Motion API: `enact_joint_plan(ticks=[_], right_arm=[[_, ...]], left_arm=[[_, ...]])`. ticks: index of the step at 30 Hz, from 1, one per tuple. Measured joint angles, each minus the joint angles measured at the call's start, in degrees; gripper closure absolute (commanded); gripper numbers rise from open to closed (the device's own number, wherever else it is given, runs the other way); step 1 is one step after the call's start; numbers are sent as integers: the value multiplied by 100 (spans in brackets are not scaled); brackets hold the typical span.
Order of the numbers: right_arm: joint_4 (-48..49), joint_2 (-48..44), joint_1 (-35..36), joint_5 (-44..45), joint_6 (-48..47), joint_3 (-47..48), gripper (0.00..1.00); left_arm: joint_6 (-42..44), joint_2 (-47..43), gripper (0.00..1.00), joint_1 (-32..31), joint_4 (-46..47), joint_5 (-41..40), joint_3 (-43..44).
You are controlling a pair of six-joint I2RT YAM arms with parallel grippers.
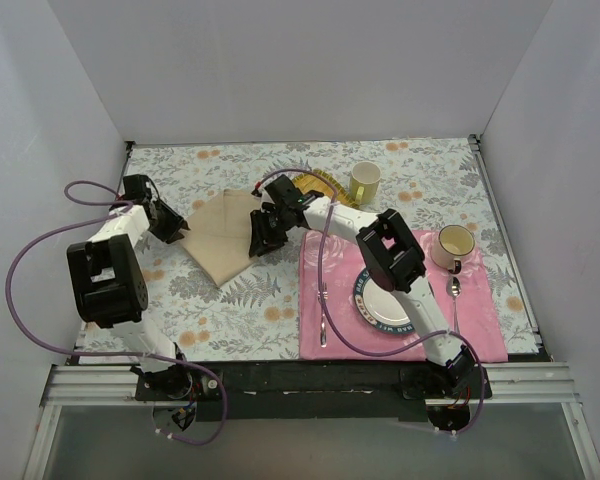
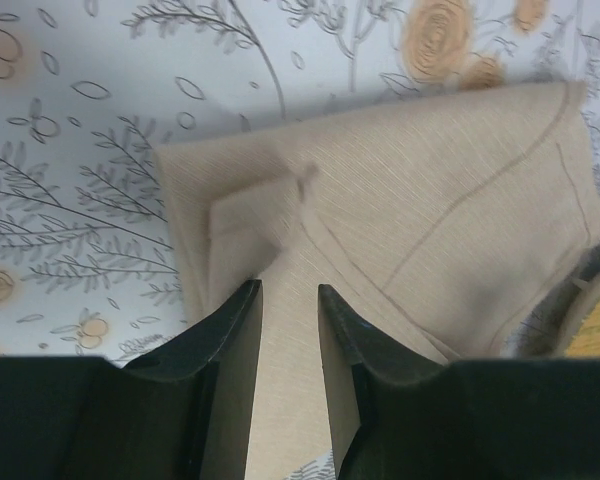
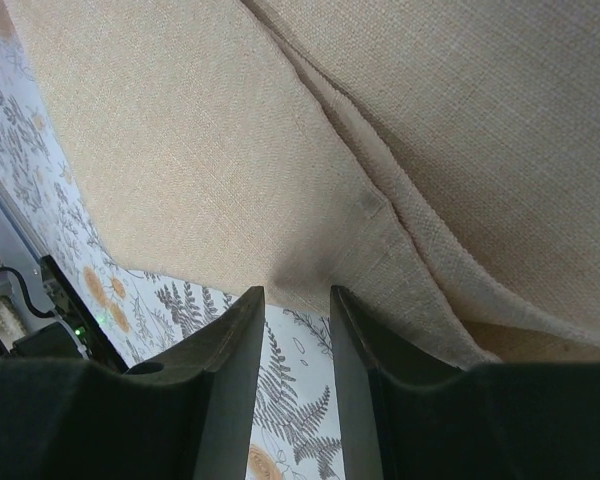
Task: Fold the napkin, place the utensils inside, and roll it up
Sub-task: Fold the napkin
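Note:
The beige napkin (image 1: 218, 238) lies folded on the floral tablecloth, left of the pink mat. It fills the left wrist view (image 2: 430, 200), where a folded corner shows, and the right wrist view (image 3: 200, 150). My left gripper (image 1: 175, 228) is at its left edge, jaws a little apart over the cloth (image 2: 290, 290). My right gripper (image 1: 258, 238) is at its right edge, jaws a little apart, tips at the hem (image 3: 297, 292). A fork (image 1: 323, 312) and a spoon (image 1: 455, 300) lie on the mat. The second spoon is not visible.
A pink mat (image 1: 480, 330) holds a plate (image 1: 380, 305) partly under my right arm, and a mug (image 1: 453, 245). A second mug (image 1: 364, 180) and a yellow woven basket (image 1: 315, 185) sit behind. White walls enclose the table.

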Motion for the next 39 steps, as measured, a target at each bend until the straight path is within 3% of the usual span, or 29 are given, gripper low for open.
enact_joint_plan(ticks=[8,14,22,32,39], right_arm=[[-254,-81,44,90,-293,55,58],[-715,-63,164,275,-542,551,57],[-907,-63,459,345,-570,713,55],[-603,-31,529,326,-555,667,55],[-863,173,542,520,-837,769,52]], left_arm=[[334,540,71,186,-103,-136,203],[422,442,65,181,-297,-120,579],[361,251,65,203,-142,-33,688],[518,549,64,319,11,-81,640],[671,542,52,358,-83,-304,621]])
